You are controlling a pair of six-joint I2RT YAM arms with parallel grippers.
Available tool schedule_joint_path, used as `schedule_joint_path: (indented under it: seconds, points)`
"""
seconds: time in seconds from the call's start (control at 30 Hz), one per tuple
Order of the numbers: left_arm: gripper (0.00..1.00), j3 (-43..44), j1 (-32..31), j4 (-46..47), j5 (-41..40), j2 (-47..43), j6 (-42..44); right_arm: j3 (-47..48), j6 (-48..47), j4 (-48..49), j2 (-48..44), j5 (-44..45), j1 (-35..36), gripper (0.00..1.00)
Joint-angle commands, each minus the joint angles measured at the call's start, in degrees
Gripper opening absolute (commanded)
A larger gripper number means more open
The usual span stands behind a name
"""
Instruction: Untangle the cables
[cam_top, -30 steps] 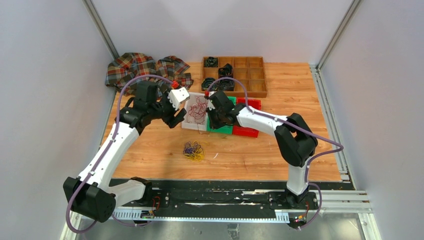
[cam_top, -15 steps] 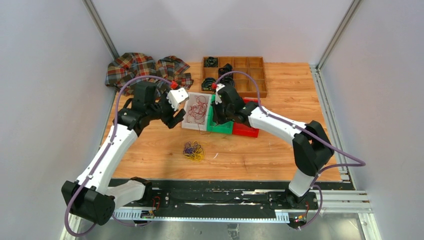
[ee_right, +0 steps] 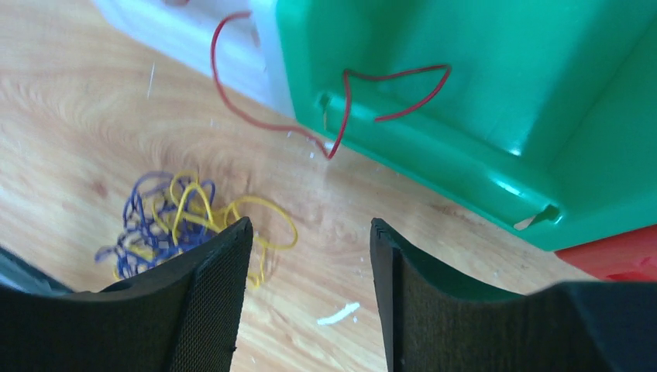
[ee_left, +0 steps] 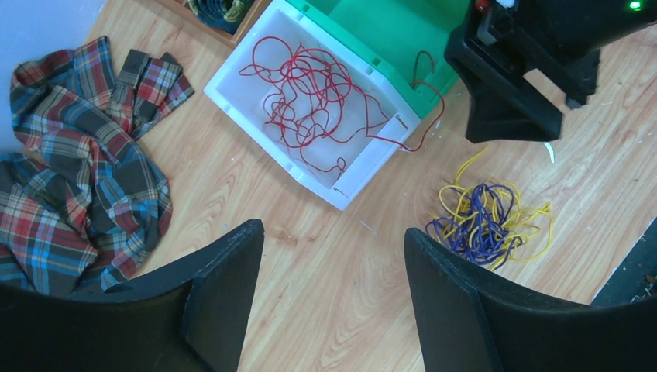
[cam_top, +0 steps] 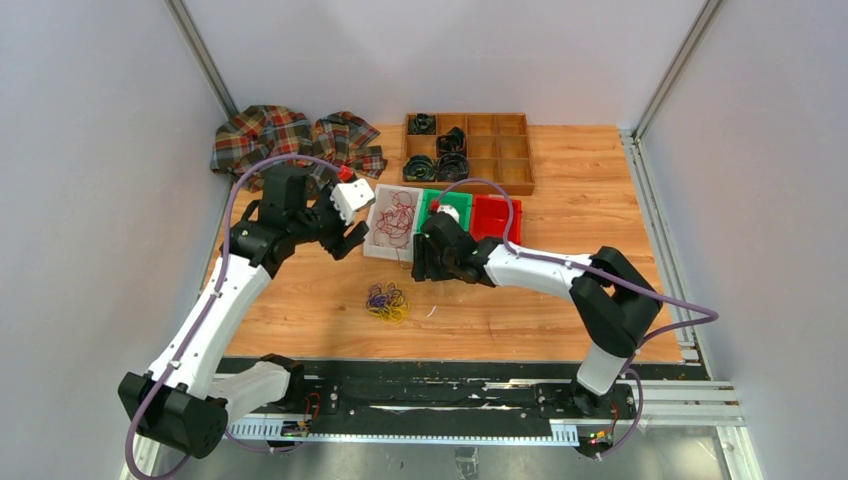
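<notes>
A tangle of red cables [cam_top: 397, 217] [ee_left: 310, 93] fills the white bin [cam_top: 372, 244] [ee_left: 232, 97]. One red strand [ee_right: 341, 116] trails over that bin's near corner onto the table and into the green bin [ee_right: 480, 93]. A yellow and purple-blue tangle [cam_top: 386, 301] [ee_left: 484, 221] [ee_right: 178, 217] lies loose on the wood. My right gripper [cam_top: 420, 264] [ee_right: 310, 225] hovers open at the green bin's near edge, just right of that tangle, holding nothing. My left gripper [cam_top: 350, 238] [ee_left: 333, 232] stands open left of the white bin, also holding nothing.
A red bin [cam_top: 495, 215] adjoins the green bin [cam_top: 432, 200]. Behind them is a wooden compartment tray [cam_top: 500, 150] holding black coiled bands [cam_top: 440, 165]. A plaid cloth [cam_top: 280, 135] [ee_left: 70, 178] lies at the back left. A small white scrap [ee_right: 338, 313] rests on the table.
My right gripper has pulled back from above the bins to the green bin's near edge and has gone from shut to open. The left arm has barely moved.
</notes>
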Motion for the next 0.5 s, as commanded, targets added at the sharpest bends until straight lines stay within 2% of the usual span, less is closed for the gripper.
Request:
schedule_joint_path:
  seconds: [0.0,0.2,0.47]
  points:
    - [0.71,2.1,0.3,-1.1,0.6,-1.4,0.9,-0.5,11.3,5.6,2.9,7.3,0.2,0.57]
    - [0.71,1.8,0.3,-2.2,0.6,-2.8,1.9,-0.3,17.5,8.2,7.1,9.5,0.2,0.53]
    - [0.71,1.6,0.4,-4.4,0.6,-4.1,3.1,-0.1,20.9,10.4,10.0,14.1,0.8,0.39]
